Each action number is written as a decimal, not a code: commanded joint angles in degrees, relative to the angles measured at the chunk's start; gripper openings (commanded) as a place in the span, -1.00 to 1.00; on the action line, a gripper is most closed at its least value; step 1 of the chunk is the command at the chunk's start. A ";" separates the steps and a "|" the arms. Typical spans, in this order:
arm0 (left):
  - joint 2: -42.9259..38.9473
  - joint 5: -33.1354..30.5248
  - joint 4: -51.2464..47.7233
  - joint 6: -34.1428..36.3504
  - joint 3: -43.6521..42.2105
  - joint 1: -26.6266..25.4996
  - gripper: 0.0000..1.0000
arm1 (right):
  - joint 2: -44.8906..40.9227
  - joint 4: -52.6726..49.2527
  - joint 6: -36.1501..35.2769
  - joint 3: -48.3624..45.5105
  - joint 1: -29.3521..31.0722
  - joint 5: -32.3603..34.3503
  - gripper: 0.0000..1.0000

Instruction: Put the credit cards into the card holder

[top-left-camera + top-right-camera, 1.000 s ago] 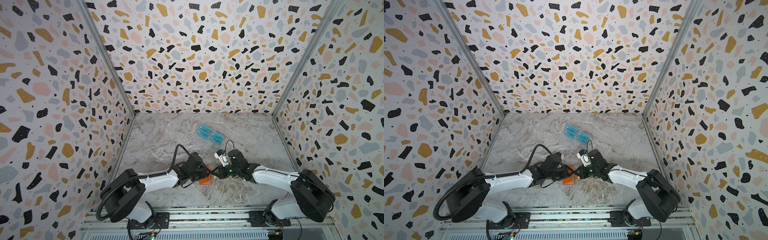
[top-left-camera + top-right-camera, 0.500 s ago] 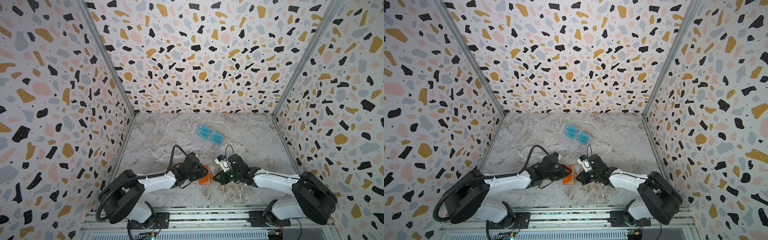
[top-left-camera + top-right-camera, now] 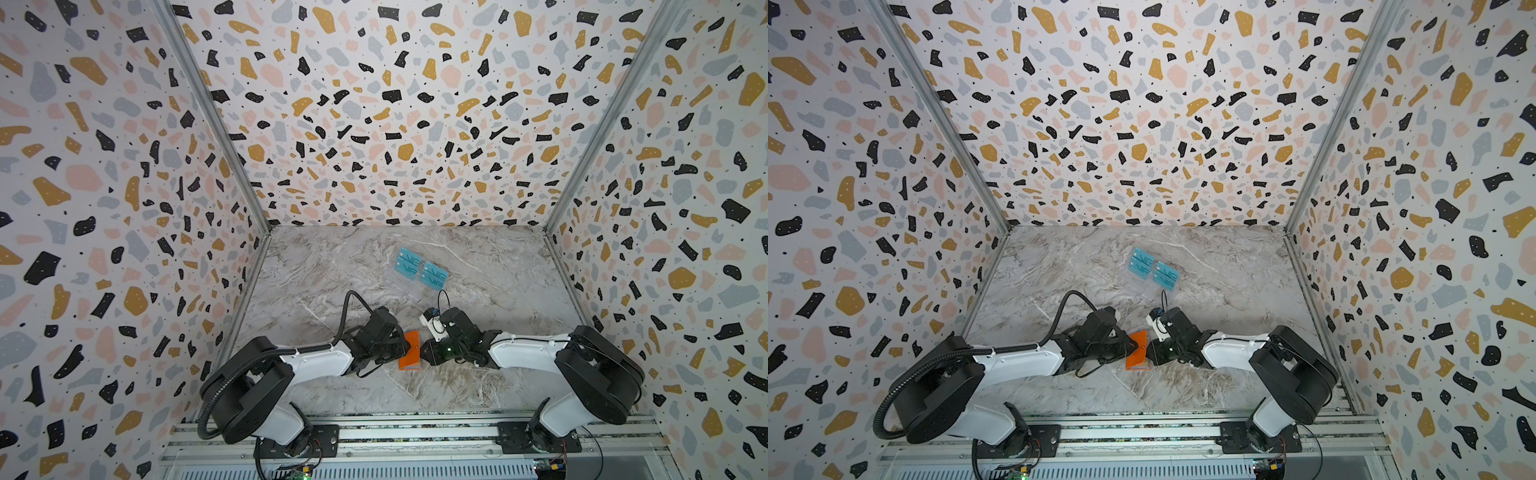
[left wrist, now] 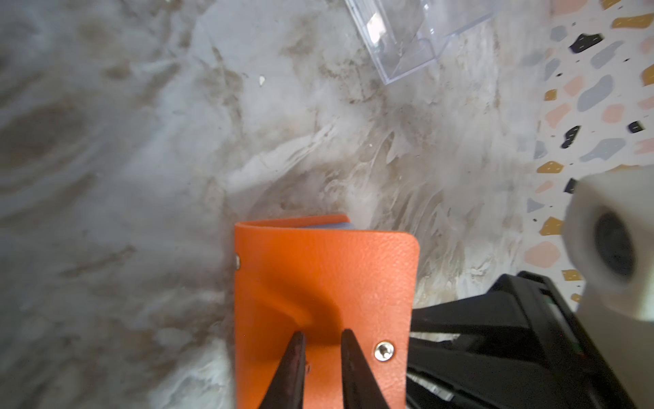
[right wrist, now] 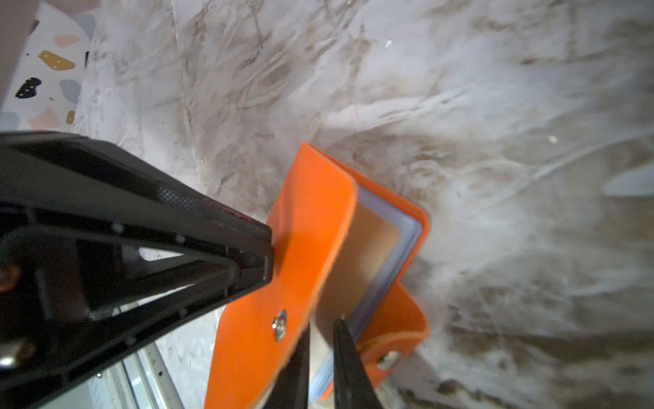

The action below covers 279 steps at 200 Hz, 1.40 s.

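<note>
The orange card holder (image 3: pixel 409 353) (image 3: pixel 1137 351) lies half open at the front middle of the table, between both grippers. My left gripper (image 4: pixel 320 336) (image 3: pixel 404 345) rests its tips on the outside of the raised cover (image 4: pixel 318 276), jaws a narrow gap apart with nothing between them. My right gripper (image 5: pixel 320 327) (image 3: pixel 423 353) reaches into the open edge, between the cover (image 5: pixel 311 212) and the clear sleeves, jaws slightly apart. A tan credit card (image 5: pixel 375 240) shows inside a sleeve. Other credit cards are in plain view in the clear rack.
A clear plastic rack (image 3: pixel 409 286) (image 4: pixel 407 35) with teal VIP cards (image 3: pixel 420 269) (image 3: pixel 1152 269) stands behind the grippers, mid-table. Speckled walls close in the table on three sides. A metal rail (image 3: pixel 415 432) with both arm bases runs along the front edge.
The right gripper has dropped to the holder's open edge and its jaws have parted a little. The left jaws have narrowed while staying on the cover.
</note>
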 commanded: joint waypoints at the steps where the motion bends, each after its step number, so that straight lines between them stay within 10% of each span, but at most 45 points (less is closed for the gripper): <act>1: 1.75 -1.93 -6.14 4.87 3.22 0.30 -0.57 | -2.57 -3.67 0.94 0.30 -0.16 6.11 -0.63; 279: 9.55 -5.91 -13.83 13.58 3.83 -6.06 -0.47 | -5.90 -12.83 -0.12 4.14 -3.52 3.29 -0.28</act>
